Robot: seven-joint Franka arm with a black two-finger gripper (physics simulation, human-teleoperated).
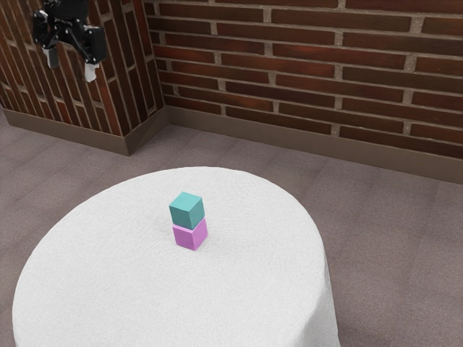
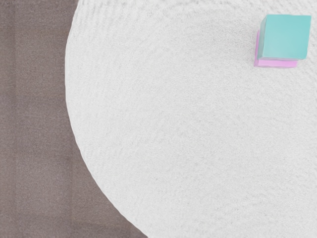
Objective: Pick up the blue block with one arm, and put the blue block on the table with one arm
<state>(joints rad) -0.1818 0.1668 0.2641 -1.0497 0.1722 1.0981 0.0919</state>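
Observation:
High in the exterior view's upper left, my black gripper (image 1: 71, 65) hangs open, its two pale fingertips wide apart with nothing between them. The blue block (image 1: 187, 210), teal in colour, rests on top of a pink block (image 1: 190, 235), which stands on the round white table (image 1: 246, 289). In the wrist view the blue block (image 2: 286, 37) covers most of the pink block (image 2: 277, 64). My gripper is well above the stack and apart from it.
The white table's curved edge (image 2: 94, 171) borders a grey-brown floor (image 2: 34, 119). Brick walls (image 1: 304, 65) rise behind the table, and a wall corner stands behind my gripper in the exterior view.

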